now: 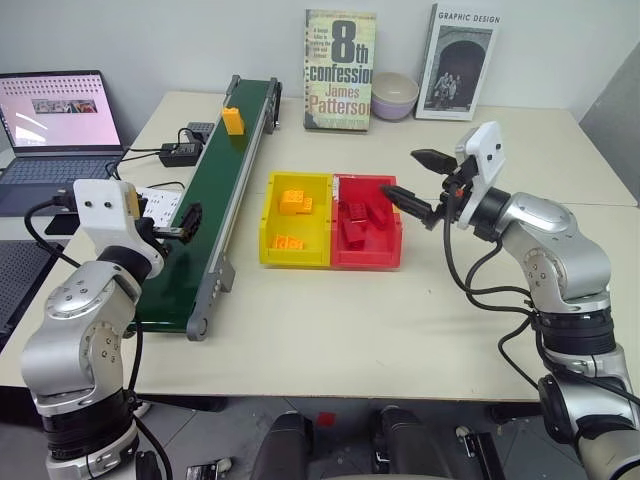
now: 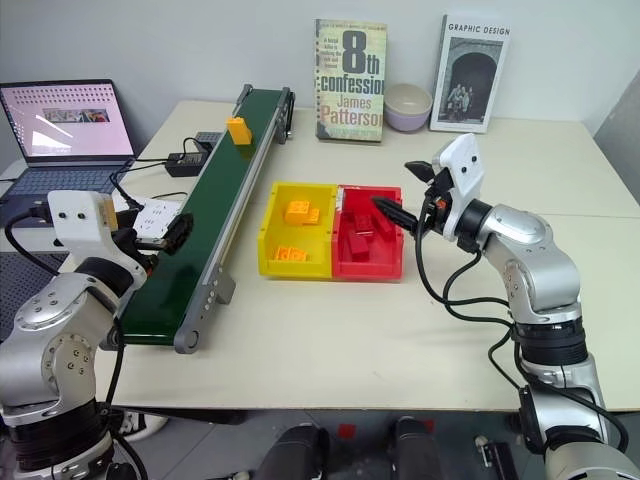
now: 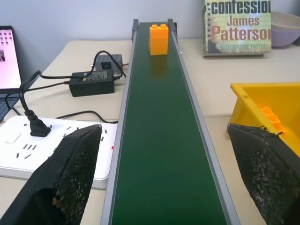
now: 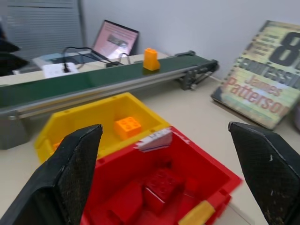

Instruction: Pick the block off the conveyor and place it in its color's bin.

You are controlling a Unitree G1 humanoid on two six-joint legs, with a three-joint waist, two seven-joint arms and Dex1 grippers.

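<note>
1. The block (image 1: 232,120) stands on the conveyor (image 1: 215,215) near its far end, in the upper left of the head views, well apart from both grippers.
2. The left gripper (image 1: 186,222) hangs at the near part of the belt, in the left middle of the frame, fingers (image 3: 65,173) spread wide to either side of the belt, holding nothing.
3. The right gripper (image 1: 418,183) sits right of centre, just beside the red tray (image 1: 366,236), its fingers (image 4: 70,173) wide apart and empty.
4. The bin (image 1: 296,220), joined to the red tray, lies at mid-frame between conveyor and right gripper; orange-yellow bricks (image 1: 295,202) lie inside.
</note>
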